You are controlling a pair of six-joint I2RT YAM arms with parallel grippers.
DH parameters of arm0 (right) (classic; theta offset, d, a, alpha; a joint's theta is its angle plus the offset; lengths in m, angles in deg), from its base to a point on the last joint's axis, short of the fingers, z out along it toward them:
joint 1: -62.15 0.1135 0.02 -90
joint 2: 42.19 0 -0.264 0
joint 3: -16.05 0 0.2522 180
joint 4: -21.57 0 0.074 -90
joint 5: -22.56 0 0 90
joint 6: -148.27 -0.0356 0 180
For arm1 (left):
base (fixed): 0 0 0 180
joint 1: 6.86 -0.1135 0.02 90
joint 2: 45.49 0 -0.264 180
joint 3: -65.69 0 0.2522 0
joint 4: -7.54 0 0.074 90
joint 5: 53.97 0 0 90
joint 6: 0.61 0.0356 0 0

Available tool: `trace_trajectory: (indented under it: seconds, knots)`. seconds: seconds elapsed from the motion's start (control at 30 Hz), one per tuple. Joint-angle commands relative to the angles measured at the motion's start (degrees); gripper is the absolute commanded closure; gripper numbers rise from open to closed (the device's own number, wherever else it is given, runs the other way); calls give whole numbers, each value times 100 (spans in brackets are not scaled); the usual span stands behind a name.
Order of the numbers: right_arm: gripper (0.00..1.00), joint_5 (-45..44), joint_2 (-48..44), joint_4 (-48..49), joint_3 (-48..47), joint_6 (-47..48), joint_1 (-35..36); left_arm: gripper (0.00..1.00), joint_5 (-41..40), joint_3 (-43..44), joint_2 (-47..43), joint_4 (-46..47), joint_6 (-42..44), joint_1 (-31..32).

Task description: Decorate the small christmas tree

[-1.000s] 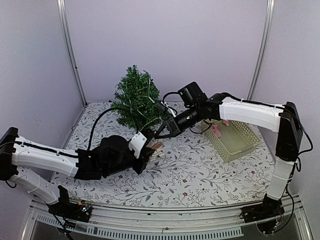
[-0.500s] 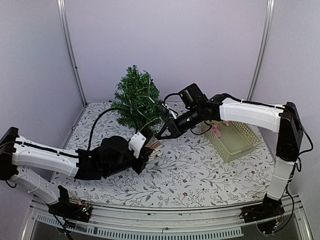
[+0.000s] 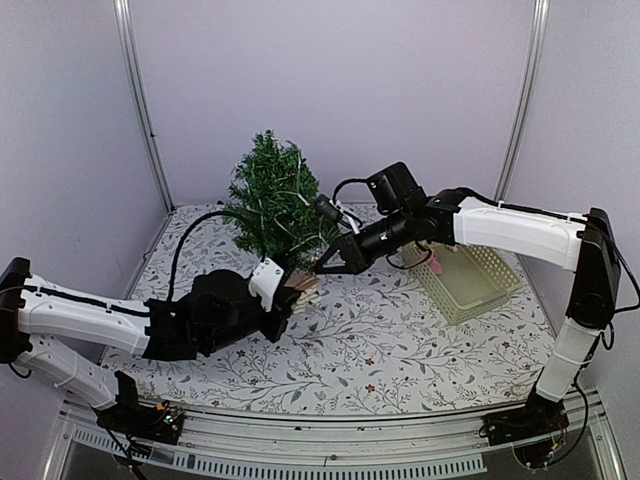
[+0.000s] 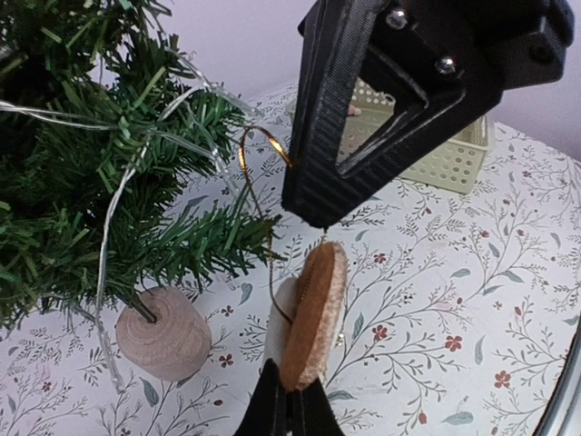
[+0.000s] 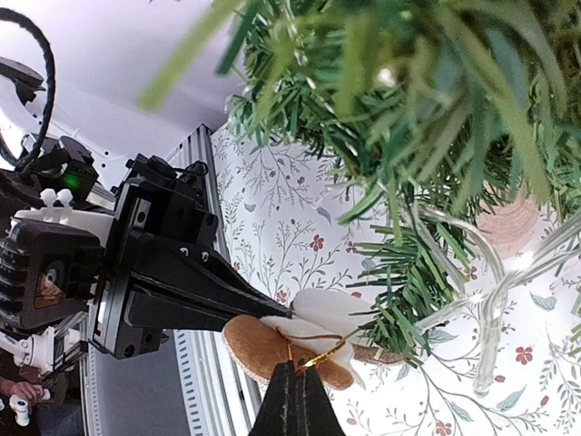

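The small christmas tree (image 3: 272, 200) stands at the back left, strung with a clear light wire, on a round wooden base (image 4: 163, 331). My left gripper (image 3: 298, 292) is shut on the lower edge of a brown and white felt ornament (image 4: 313, 313), held just in front of the tree's lower branches. My right gripper (image 3: 325, 266) is shut on the ornament's gold loop (image 5: 318, 356), right above the ornament (image 5: 263, 345). In the left wrist view the loop (image 4: 263, 145) arches toward a branch tip. My left gripper (image 4: 292, 395) and right gripper (image 5: 295, 371) nearly meet.
A pale yellow-green basket (image 3: 480, 285) sits at the right with a pink item (image 3: 432, 262) in its back left corner. The tablecloth has a floral print. Metal posts and purple walls enclose the back and sides.
Both grippers, with the ornament between them, have shifted slightly left and up toward the tree's lower branches. Both grips are unchanged.
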Motion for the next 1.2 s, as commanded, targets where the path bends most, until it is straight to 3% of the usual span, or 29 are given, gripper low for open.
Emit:
trace_trajectory:
  seconds: [0.0, 0.13, 1.17]
  knots:
    - [100, -218, -20, 35, -246, -8, 1, 100, -183, -40, 82, -61, 88, 59]
    - [100, -591, 260, -353, -531, -44, 0, 100, -152, 88, 303, -183, 47, 52]
    - [100, -1768, 368, -631, -590, -104, 1, 100, -740, 474, 632, -1074, -344, -267]
